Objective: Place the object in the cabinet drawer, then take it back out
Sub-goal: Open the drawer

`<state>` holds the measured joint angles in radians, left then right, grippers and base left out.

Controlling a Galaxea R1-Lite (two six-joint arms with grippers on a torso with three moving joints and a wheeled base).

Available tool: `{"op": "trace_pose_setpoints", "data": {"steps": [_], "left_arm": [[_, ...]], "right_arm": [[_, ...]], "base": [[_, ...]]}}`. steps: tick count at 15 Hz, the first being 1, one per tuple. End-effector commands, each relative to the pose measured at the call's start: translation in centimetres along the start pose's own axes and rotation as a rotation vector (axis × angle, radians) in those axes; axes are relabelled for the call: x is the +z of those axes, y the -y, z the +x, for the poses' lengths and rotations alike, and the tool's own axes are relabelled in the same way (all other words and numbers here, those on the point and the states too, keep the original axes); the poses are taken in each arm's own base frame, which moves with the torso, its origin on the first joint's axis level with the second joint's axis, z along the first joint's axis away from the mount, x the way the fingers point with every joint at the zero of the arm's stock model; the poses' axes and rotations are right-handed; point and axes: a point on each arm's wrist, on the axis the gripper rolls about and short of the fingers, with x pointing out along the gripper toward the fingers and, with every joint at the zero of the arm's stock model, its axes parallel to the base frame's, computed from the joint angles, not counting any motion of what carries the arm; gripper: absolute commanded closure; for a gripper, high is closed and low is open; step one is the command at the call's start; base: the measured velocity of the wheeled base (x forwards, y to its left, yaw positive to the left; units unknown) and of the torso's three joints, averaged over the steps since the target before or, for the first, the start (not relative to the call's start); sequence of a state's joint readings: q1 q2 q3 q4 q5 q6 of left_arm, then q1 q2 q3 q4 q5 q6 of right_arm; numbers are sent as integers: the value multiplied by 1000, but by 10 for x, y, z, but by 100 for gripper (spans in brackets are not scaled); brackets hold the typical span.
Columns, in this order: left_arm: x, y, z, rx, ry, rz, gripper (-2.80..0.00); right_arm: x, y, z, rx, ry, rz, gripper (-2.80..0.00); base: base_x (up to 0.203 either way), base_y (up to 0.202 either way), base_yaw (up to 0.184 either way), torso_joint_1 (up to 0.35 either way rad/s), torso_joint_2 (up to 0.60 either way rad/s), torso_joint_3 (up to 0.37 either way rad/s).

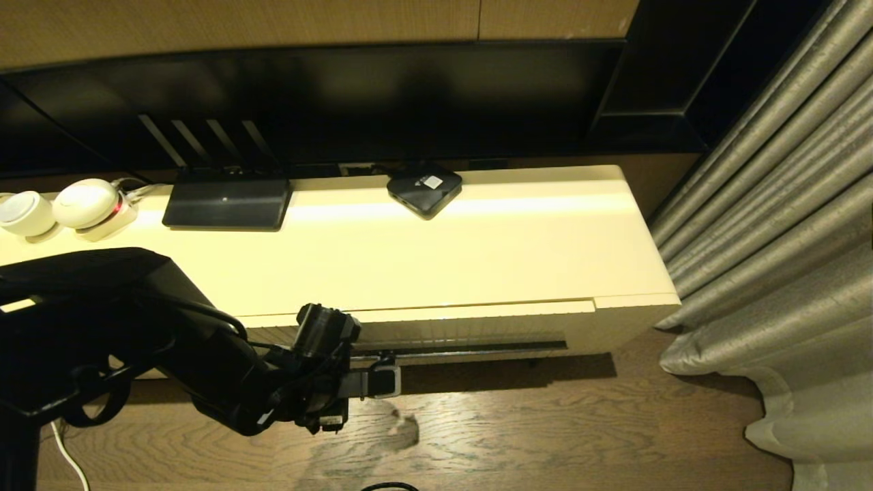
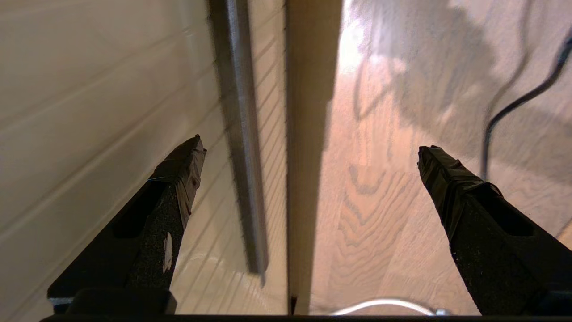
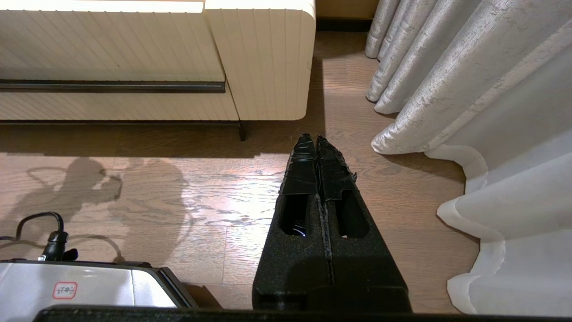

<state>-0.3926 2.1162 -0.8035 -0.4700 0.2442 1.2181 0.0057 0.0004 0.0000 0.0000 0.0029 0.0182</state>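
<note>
Left tool (image 1: 385, 382), jaws wide and empty, beside the drawer's handle slot (image 1: 477, 349); may slip off its shallow lip

Warm indoor light is falling from above, glaring in a bright band along the cabinet top (image 1: 477, 204). The arm's shadow is lying on the wood floor (image 1: 545, 436). The left wrist view is smearing with motion blur; the screen (image 1: 327, 102) is staying dark.
</note>
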Motion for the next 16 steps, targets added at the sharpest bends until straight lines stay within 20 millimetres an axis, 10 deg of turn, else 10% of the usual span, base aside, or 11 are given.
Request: {"op": "trace_pose_setpoints", "data": {"steps": [1,16], "left_arm": [[0,-3,-1,23,-27,4,-280],[15,5,-5,20,-143,34,-280]], "right_arm": [[0,0,0,0,-1,0,0],[0,0,0,0,-1,0,0]], "base": [[0,0,0,0,0,0],[0,0,0,0,0,0]]}}
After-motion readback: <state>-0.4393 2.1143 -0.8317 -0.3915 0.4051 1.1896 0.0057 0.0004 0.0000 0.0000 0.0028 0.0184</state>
